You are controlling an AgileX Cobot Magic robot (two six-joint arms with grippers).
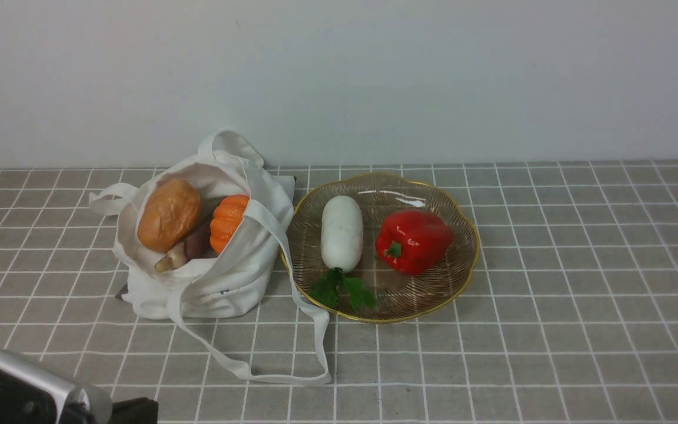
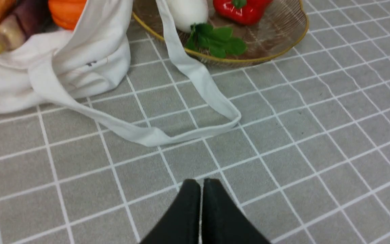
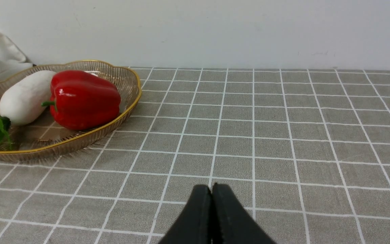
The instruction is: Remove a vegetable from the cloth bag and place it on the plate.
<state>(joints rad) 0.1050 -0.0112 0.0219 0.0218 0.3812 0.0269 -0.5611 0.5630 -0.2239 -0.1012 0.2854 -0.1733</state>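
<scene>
The white radish (image 1: 342, 233) with green leaves lies on the ribbed glass plate (image 1: 445, 288), beside a red bell pepper (image 1: 414, 241). To the plate's left the white cloth bag (image 1: 221, 282) lies open, with a brown potato (image 1: 169, 215), an orange pumpkin (image 1: 227, 222) and a purple root inside. My left gripper (image 2: 201, 181) is shut and empty, over the tablecloth short of the bag's strap (image 2: 195, 71). My right gripper (image 3: 212, 187) is shut and empty too, to the right of the plate (image 3: 80, 140), where the radish (image 3: 24, 97) and the pepper (image 3: 83, 100) show.
A grey checked tablecloth (image 1: 551, 330) covers the table up to a white wall (image 1: 374, 76). The bag's long strap (image 1: 268, 371) loops forward across the cloth and over the plate's left rim. Part of my left arm (image 1: 27, 391) shows at the near left corner.
</scene>
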